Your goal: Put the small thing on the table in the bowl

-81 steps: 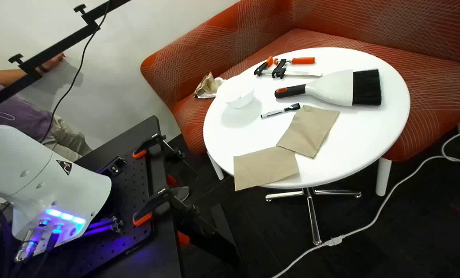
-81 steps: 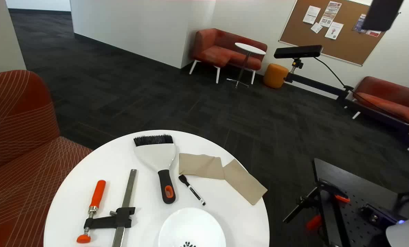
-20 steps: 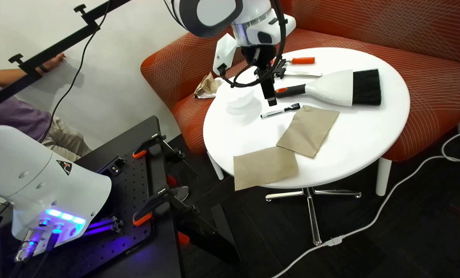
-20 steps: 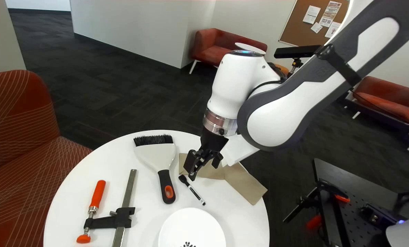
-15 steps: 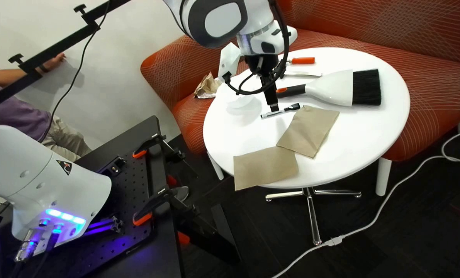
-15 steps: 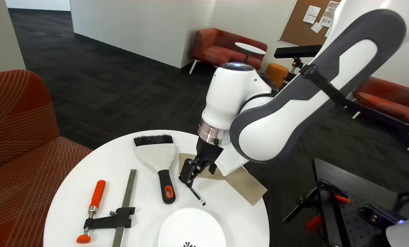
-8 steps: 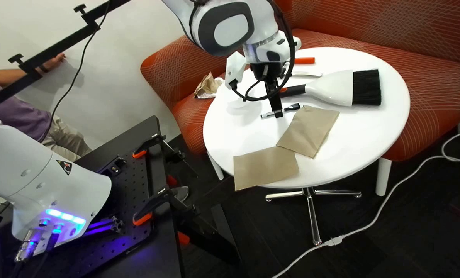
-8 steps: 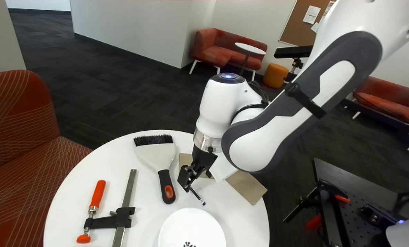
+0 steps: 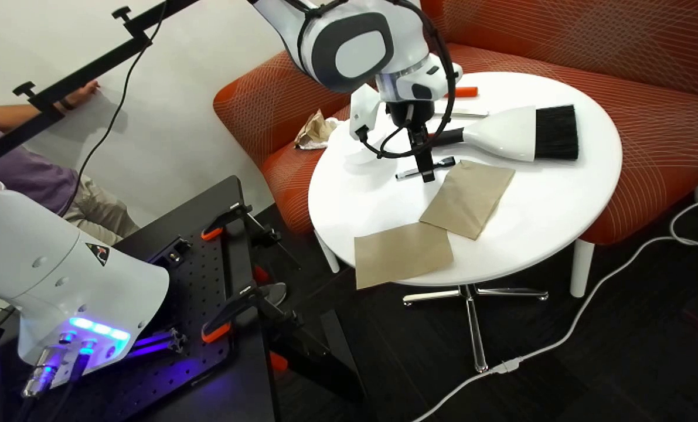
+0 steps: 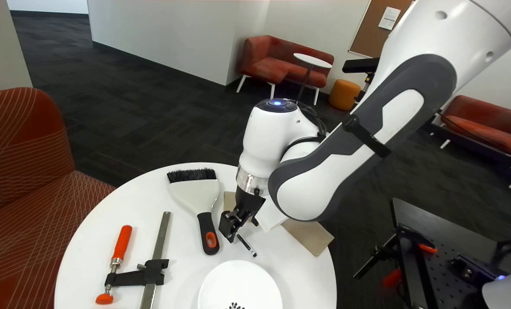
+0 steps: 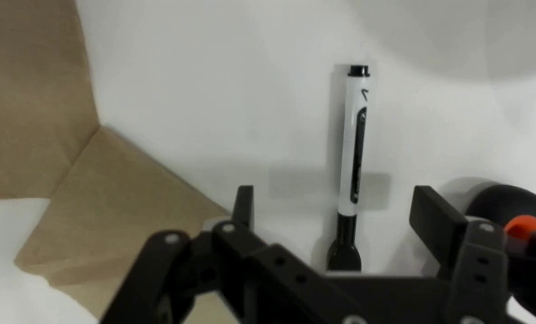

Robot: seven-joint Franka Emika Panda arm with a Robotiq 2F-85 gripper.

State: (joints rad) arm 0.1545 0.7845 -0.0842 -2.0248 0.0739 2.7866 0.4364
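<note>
The small thing is a slim marker with a white barrel and black ends; it lies on the white table (image 9: pixel 536 217) and shows in both exterior views (image 9: pixel 407 174) (image 10: pixel 247 246). In the wrist view the marker (image 11: pixel 354 148) runs between my spread fingers, its wide black end partly hidden by the gripper. My gripper (image 11: pixel 335 202) is open and empty, just above the marker, touching neither side of it. In an exterior view its fingertips (image 9: pixel 428 176) cover the marker's middle. The white bowl (image 10: pixel 238 283) stands near the marker's thin end; in an exterior view the bowl (image 9: pixel 357 155) is partly hidden by my arm.
A wide brush (image 9: pixel 501 136) lies beside the marker; its black handle end (image 11: pixel 506 207) is close to my right finger. Brown papers (image 9: pixel 404 255) lie on the other side. A bar clamp (image 10: pixel 152 272) lies beyond the brush handle. A red sofa (image 9: pixel 278 193) borders the table.
My arm has come into view from outside the picture and lowered over the marker. In the last second the open gripper came down over its middle. Marker and bowl have not moved.
</note>
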